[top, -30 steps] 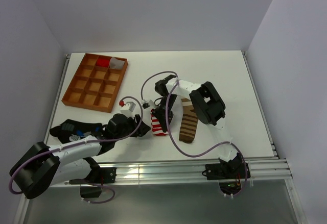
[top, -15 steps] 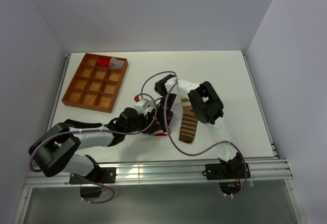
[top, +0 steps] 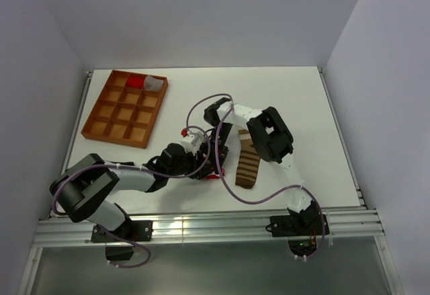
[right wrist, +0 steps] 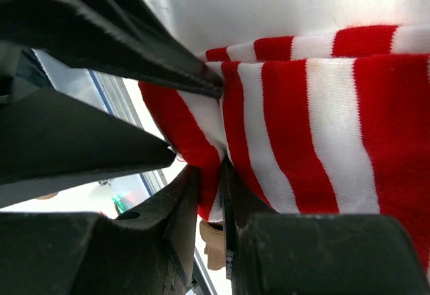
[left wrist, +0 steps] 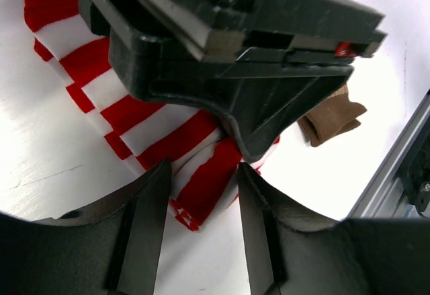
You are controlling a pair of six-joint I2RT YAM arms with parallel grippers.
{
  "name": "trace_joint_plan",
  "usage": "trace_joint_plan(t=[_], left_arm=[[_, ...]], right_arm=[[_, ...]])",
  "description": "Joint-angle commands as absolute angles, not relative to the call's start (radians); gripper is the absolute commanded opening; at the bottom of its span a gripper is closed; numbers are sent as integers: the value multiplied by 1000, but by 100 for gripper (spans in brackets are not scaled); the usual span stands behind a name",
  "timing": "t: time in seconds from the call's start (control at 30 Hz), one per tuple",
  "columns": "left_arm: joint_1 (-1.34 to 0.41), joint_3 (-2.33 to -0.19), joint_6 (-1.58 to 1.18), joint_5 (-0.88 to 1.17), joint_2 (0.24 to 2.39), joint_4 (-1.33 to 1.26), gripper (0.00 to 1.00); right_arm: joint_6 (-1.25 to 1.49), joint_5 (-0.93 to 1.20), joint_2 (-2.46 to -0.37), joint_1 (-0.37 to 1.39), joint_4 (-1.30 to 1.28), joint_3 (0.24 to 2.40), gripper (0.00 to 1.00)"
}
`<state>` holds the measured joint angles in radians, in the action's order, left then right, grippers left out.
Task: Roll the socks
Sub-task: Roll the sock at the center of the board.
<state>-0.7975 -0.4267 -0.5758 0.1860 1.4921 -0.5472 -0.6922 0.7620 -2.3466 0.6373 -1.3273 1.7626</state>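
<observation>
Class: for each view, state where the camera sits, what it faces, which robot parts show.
Top external: above, behind, looking down at the table; both arms show.
Left wrist: on the left end effector, open, facing the red-and-white sock.
Right wrist: on the right end effector, pinching that sock.
Shared: each wrist view shows the sock, the other end effector.

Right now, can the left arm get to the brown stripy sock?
Probably not straight away. The left tool sits around the end of the red-and-white sock, and the right tool, pinching that sock, stands between it and the brown sock. It would have to go around.
</observation>
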Motion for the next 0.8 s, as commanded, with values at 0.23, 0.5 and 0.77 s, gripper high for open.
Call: trace_joint_plan(t=[0.23,0.5,0.77], left_arm=[[-813,-425,-595,190,1551,-617,42],[-833,-443,-629,156,1559,-526,6],[-831,-442,-672,120,1577,-468,0]], right_arm=[[-700,641,-2384,618,-1235,1759,9],[-651,640,-2304,615,-1152,1689,20],[-641,681,-2146,583,-1095,1611,48]])
